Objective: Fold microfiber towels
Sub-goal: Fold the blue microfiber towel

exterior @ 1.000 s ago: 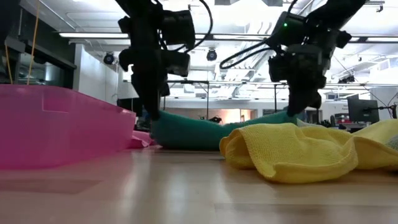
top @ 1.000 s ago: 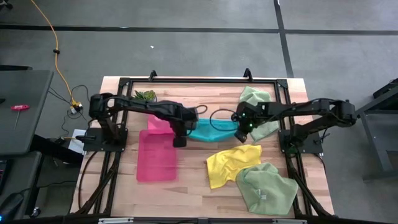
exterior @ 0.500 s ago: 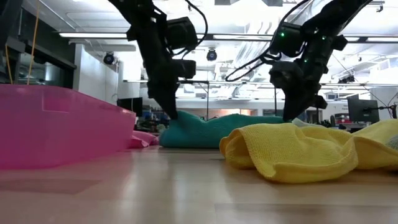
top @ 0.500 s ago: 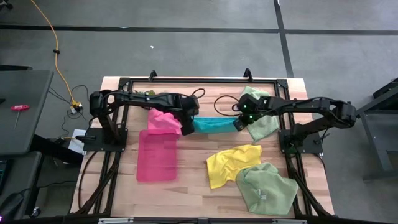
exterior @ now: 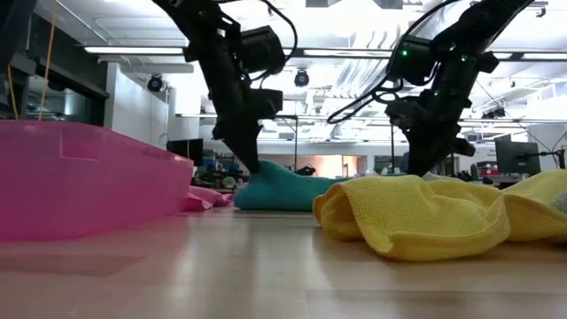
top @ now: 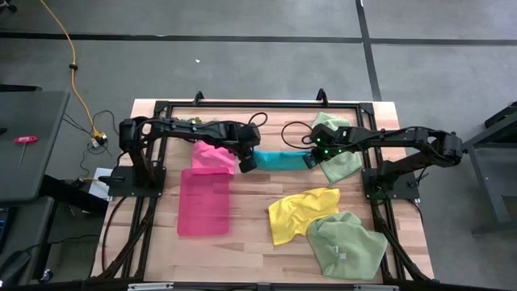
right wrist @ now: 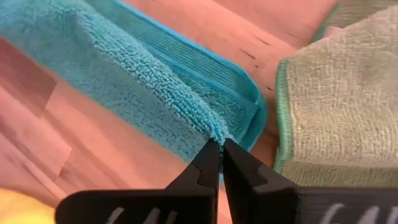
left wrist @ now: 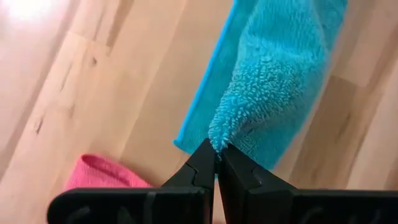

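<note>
The teal towel (top: 279, 159) is shown stretched as a narrow band between the two grippers, low over the far half of the table (top: 250, 242). The left gripper (top: 248, 161) is pressed together on the towel's left end; in its wrist view a pinch of teal pile (left wrist: 273, 93) is clamped at the fingertips (left wrist: 205, 163). The right gripper (top: 310, 160) is likewise closed on the opposite end, with the folded edge (right wrist: 155, 87) caught between its fingertips (right wrist: 212, 158). The hot pink towel (top: 212, 157) lies just beside the left gripper, touching the pink tray (top: 203, 202). One pale green towel (top: 339, 149) lies just beside the right gripper. The yellow towel (top: 299, 212) and the second pale green towel (top: 347, 245) lie nearer the front, well apart from both grippers.
</note>
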`<state>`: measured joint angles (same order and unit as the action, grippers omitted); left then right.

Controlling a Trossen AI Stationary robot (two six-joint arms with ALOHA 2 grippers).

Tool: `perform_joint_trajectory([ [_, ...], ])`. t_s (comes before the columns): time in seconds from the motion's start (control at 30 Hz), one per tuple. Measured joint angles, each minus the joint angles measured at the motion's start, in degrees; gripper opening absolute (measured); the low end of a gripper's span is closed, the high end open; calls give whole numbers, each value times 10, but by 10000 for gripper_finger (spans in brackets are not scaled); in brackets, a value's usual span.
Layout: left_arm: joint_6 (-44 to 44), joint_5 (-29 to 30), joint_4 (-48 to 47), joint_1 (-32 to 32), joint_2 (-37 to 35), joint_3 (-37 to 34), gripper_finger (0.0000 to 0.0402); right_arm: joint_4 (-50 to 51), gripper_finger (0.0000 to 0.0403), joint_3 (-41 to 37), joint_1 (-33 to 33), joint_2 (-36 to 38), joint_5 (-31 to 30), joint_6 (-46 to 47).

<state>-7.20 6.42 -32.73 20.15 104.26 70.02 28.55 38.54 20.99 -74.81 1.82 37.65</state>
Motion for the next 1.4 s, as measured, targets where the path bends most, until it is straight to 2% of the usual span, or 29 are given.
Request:
perform_joint_trajectory([
  [0.4,-56,81,-2,-21,25,-1,0,3,0,0,0,0,-32,31],
  [0.8,-53,92,-4,-22,25,-1,6,0,7,0,0,0,-38,38],
  [0.93,-35,90,-5,-22,25,-1,32,-1,33,0,0,0,-38,30],
  [1.23,27,87,-29,-15,21,-1,117,5,145,2,3,2,-65,-19],
  [1.4,62,64,-25,5,-7,-1,150,17,186,25,12,7,-77,-61],
])
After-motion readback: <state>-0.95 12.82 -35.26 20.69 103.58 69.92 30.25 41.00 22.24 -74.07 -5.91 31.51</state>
